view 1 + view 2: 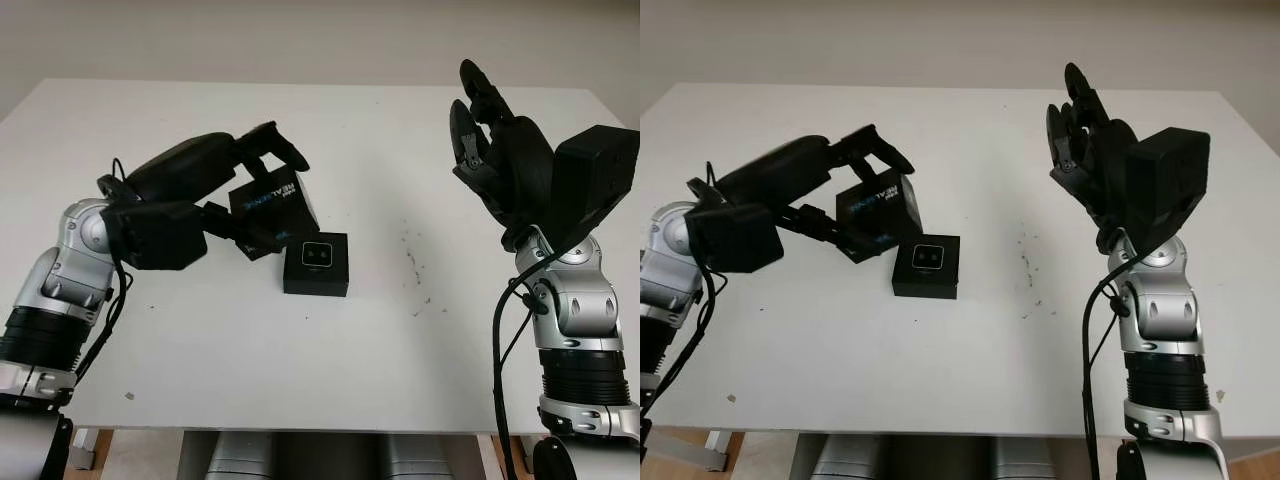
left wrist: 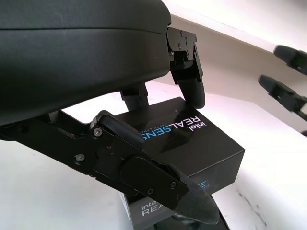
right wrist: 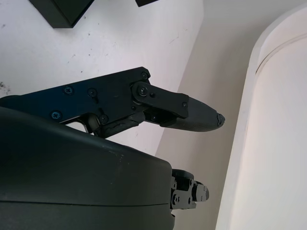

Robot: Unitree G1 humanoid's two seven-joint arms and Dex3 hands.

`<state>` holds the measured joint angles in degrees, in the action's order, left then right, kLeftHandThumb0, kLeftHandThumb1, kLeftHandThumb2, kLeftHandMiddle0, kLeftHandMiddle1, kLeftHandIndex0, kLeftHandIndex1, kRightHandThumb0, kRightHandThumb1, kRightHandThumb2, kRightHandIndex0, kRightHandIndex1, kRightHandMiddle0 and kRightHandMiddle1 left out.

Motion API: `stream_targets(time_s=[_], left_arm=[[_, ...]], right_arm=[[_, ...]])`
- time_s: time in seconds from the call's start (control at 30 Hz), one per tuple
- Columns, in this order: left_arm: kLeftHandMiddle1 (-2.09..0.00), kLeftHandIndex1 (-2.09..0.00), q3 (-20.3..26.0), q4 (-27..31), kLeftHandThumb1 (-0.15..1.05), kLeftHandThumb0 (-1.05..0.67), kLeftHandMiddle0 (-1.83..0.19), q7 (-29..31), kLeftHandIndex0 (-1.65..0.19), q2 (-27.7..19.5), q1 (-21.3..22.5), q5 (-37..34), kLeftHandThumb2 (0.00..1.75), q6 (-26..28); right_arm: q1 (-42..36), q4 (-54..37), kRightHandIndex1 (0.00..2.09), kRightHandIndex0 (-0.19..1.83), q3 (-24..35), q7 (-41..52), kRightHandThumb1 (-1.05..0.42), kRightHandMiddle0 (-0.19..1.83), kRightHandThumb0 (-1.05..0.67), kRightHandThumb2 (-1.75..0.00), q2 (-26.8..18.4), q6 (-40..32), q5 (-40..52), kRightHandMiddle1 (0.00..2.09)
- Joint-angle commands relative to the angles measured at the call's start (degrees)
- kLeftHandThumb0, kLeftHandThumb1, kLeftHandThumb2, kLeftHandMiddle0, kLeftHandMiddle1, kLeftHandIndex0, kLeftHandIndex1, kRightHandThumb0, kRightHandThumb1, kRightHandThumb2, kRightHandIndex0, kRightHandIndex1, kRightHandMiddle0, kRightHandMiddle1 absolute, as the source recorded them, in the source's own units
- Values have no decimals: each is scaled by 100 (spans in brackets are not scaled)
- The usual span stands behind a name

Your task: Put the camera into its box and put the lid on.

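Observation:
Near the table's middle sits the black box [image 1: 315,283], open on top. Inside it the camera [image 1: 319,256] lies flat, its dark, pale-rimmed face with two lenses turned up. Just left of the box and behind it, my left hand [image 1: 279,201] is shut on the black lid [image 1: 284,192], printed "intel REALSENSE". The lid is tilted on edge and off the table, with fingers [image 2: 190,82] over its top and a thumb [image 2: 158,179] beneath. At the right side of the table my right hand [image 1: 482,122] is raised high, open, holding nothing.
The white table [image 1: 200,350] carries a few dark specks [image 1: 412,262] to the right of the box. Its front edge runs along the bottom of the head views, and a pale wall stands behind it.

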<state>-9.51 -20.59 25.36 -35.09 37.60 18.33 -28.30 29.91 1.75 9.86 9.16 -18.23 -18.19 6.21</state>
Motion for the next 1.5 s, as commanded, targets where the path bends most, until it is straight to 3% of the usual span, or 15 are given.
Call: stream_targets(time_s=[0.0,0.3,0.7,1.23,1.47], left_arm=[[-168,-155,-122,-178,92,-13,-31,-202,-27,36,121,220,5,-326],[-187,-158,-468,-571,94,-11,-27,-536,-24,187,316,834,6,-941],[-175,-161,-787,-1040,95,-9,-25,-1213,-22,296,521,1549,5,-1440],[-198,-174,-1012,-1537,94,-8,-20,-1434,-18,540,853,1681,6,-1405],[-197,-168,-1060,-1783,94,-7,-19,-1442,-17,649,1010,1656,5,-1372]], right_arm=[[23,-6,5,-5,17,-1,-105,-3,-64,-64,10,-11,37,5],[-26,-52,5,-5,13,20,-105,-3,-63,-63,-10,4,29,5],[-61,-80,5,-4,20,71,-105,-3,-64,-63,-24,-44,69,5],[-80,-85,5,-6,-6,95,-105,-4,-64,-63,-16,-35,44,4],[-111,-88,5,-6,6,115,-105,-4,-64,-62,-31,-13,53,4]])
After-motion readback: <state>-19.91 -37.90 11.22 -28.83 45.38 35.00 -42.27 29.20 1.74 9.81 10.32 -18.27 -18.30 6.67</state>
